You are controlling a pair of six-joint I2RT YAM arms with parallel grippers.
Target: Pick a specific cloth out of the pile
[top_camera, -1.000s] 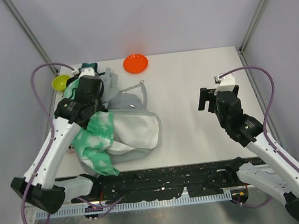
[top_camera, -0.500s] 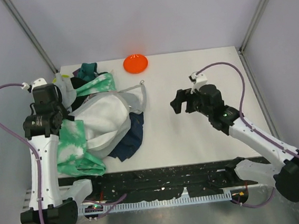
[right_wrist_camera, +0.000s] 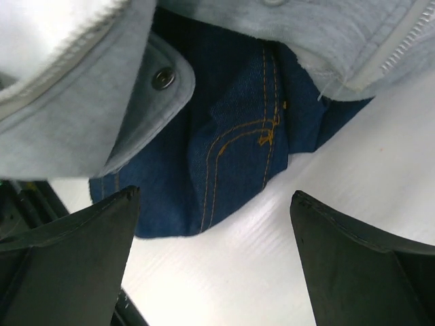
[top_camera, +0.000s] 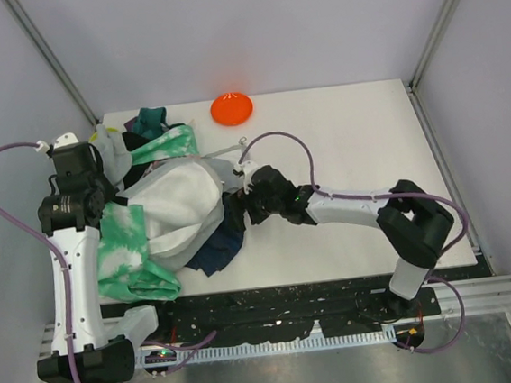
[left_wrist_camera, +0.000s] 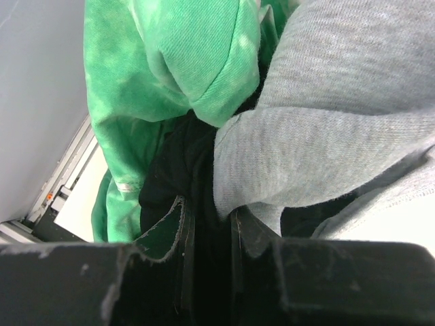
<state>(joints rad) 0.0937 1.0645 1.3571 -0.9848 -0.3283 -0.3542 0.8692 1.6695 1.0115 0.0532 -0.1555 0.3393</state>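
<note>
The pile (top_camera: 179,194) of tie-dye, grey, white and black garments lies at the table's left. The cloth (top_camera: 214,250), navy denim with orange stitching, sticks out from under the pile's near right side. It also shows in the right wrist view (right_wrist_camera: 231,149), under a light grey garment (right_wrist_camera: 88,129) with a snap button. My right gripper (top_camera: 237,209) is open, low over the table, with the cloth's edge just ahead between its jaws (right_wrist_camera: 214,197). My left gripper (top_camera: 105,206) is shut (left_wrist_camera: 207,224) on black and grey folds of the pile, beside the green tie-dye garment (left_wrist_camera: 170,75).
An orange disc (top_camera: 231,109) lies at the back of the table. A dark teal cloth (top_camera: 151,120) and a yellowish object (top_camera: 102,134) sit at the back left by the pile. The enclosure wall is close on the left.
The left arm swung left with the pile's garments, uncovering the navy cloth, then held still. The right arm reached left across the table to the cloth's edge.
</note>
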